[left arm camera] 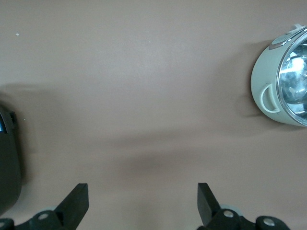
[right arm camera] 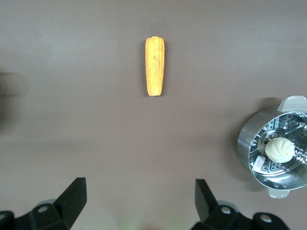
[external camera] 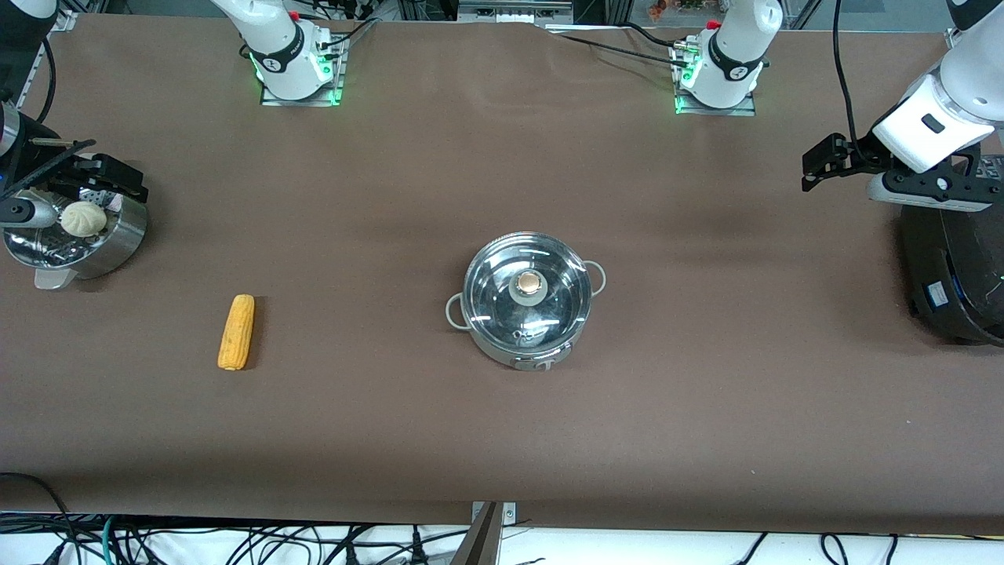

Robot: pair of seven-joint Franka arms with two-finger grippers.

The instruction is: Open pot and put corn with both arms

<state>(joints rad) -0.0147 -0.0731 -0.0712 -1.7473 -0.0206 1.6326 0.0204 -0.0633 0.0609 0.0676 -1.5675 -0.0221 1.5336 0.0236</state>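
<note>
We see a bench (external camera: pixel 502 439) covered in plain brown matting, with cables trailing along its near edge. The pot (external camera: pixel 527 302) stands mid-bench, its glass lid (external camera: pixel 527 289) seated. The left pincer (left arm camera: pixel 142 203) hangs with fingers spread over bare matting at its own end, above the edge of the black cooker (external camera: pixel 953 267), well apart from the pot. The right pincer (right arm camera: pixel 140 203) hangs spread at its end, above the steamer pot (external camera: pixel 74 239) holding a white bun (external camera: pixel 83 219). The corn (external camera: pixel 236 332) lies flat between the steamer pot and the pot, well clear of both pincers.
</note>
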